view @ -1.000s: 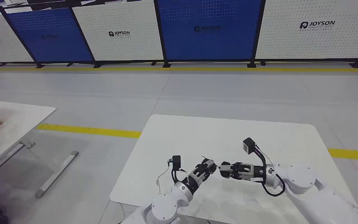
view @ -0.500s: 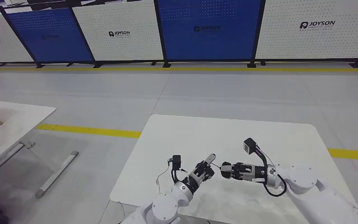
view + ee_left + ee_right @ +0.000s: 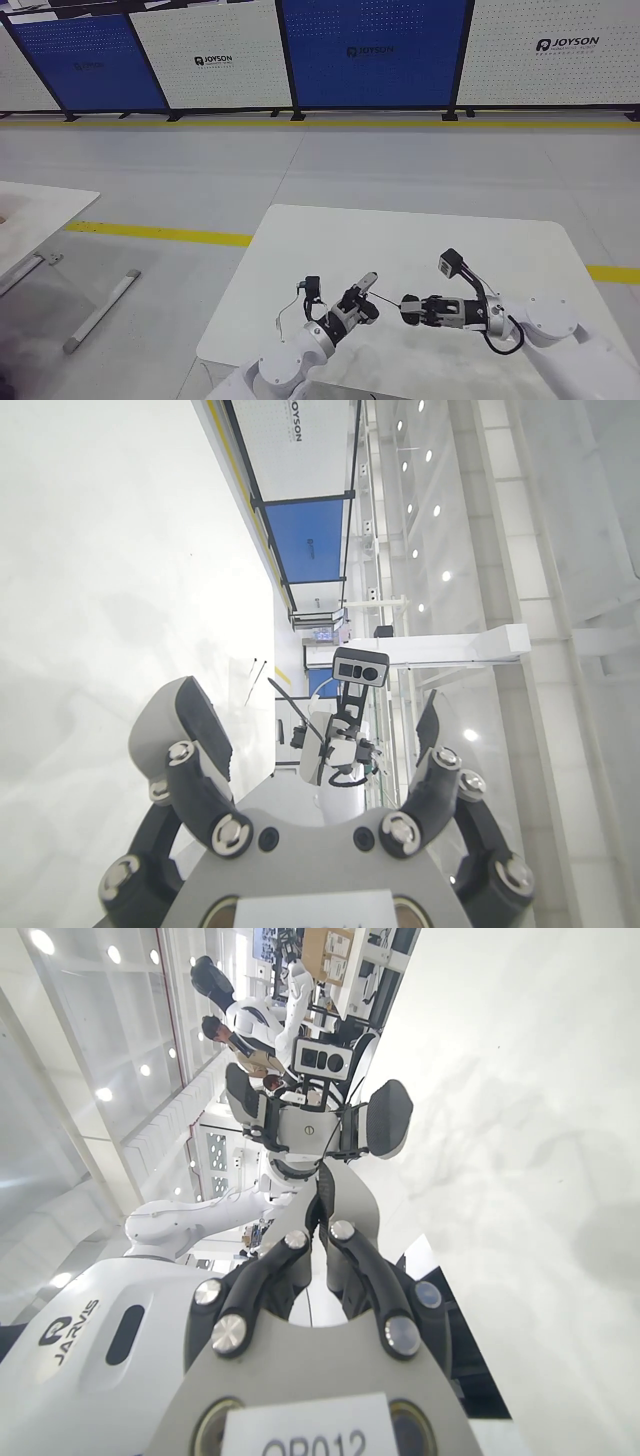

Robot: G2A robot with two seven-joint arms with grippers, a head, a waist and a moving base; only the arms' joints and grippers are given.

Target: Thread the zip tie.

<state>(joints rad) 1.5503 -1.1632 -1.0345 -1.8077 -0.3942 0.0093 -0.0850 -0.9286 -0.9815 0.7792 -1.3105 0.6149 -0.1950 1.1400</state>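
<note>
The right gripper (image 3: 321,1183) is clamping the black zip tie (image 3: 292,707); the left gripper (image 3: 315,707) is hanging open and should be closing only once the zip tie's free end is lying squarely inside it

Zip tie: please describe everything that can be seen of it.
The zip tie is a thin, dark, straight strip, plastic by its look. One end is pinched in the shut jaws of the right gripper, which holds it above the table. Its free end points at the open left gripper; whether it touches those jaws cannot be told. It forms no loop, and its head is too small to make out.
</note>
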